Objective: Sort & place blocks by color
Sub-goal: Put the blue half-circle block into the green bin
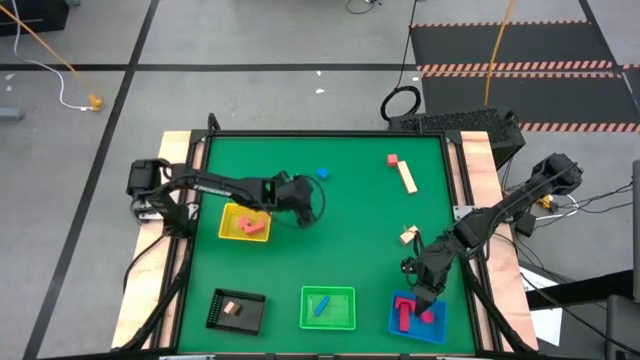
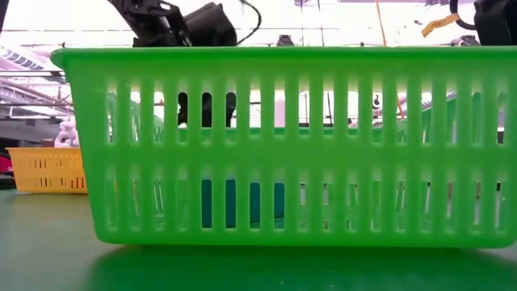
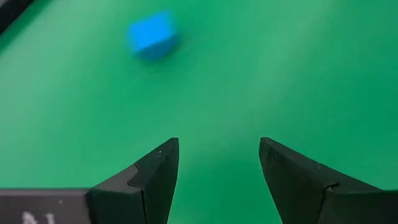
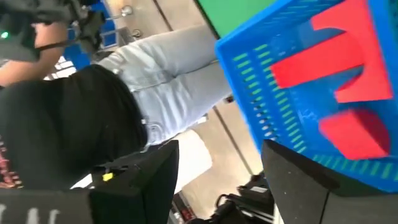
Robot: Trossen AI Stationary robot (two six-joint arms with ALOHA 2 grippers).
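The left gripper [image 3: 217, 155] hovered with fingers wide near a blue block [image 3: 152, 34] — seemingly lining up; the right gripper [image 4: 217, 168], fingers spread and empty, hung over the blue tray [image 1: 440, 330] of red blocks [image 1: 405, 310].

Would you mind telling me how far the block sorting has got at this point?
Partly done. Red blocks lie in the blue tray, pink ones in the yellow tray, a blue bar in the green tray. The left gripper, open and empty, faces a loose blue block. The right gripper is open over the blue tray. A red cube and cream pieces remain.

Red blocks [image 1: 404, 312] in blue tray [image 1: 440, 331]; green table [image 1: 350, 220].
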